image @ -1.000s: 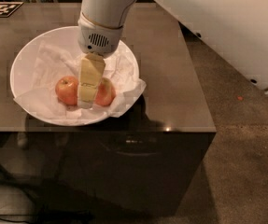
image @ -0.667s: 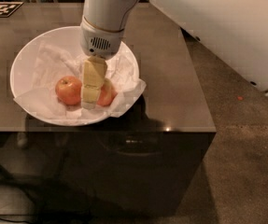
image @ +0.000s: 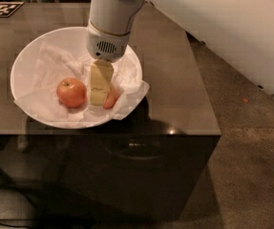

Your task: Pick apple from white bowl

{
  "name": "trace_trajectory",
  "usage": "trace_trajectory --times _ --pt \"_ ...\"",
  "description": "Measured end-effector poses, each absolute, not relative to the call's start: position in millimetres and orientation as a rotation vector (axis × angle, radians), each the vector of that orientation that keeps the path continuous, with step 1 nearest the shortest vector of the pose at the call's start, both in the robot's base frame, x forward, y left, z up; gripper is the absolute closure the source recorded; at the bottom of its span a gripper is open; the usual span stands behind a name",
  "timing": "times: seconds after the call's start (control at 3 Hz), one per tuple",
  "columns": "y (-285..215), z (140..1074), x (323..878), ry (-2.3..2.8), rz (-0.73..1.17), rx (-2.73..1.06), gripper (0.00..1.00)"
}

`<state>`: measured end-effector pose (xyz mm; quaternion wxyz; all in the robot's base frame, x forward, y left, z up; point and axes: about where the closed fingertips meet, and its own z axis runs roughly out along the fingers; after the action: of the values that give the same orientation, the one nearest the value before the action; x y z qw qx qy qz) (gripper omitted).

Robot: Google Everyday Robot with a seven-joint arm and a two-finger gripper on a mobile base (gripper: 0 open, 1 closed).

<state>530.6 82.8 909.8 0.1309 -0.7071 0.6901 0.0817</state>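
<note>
One glossy brown table [image: 174, 80] — jaws inside white bowl [image: 69, 36] — speckled floor [image: 251, 166].

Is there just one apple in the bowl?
No, two lie in the white bowl: the apple half hidden behind the gripper, which is down in the bowl, and a second apple beside it.

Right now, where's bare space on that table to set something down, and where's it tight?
Free: the table strip right of the white bowl out to its edge, and the back strip between bowl and marker tag. Crowded: inside the bowl, where the gripper is down beside the apple, second apple just left.
</note>
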Motion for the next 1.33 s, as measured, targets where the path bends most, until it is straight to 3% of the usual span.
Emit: trace_trajectory --times 0.33,0.67,1.33 --pt "83 910 531 2.004 0.237 -2.053 0.19" --pt "83 910 531 2.004 0.237 -2.053 0.27" --pt "76 907 547 1.978 0.186 -2.059 0.7"
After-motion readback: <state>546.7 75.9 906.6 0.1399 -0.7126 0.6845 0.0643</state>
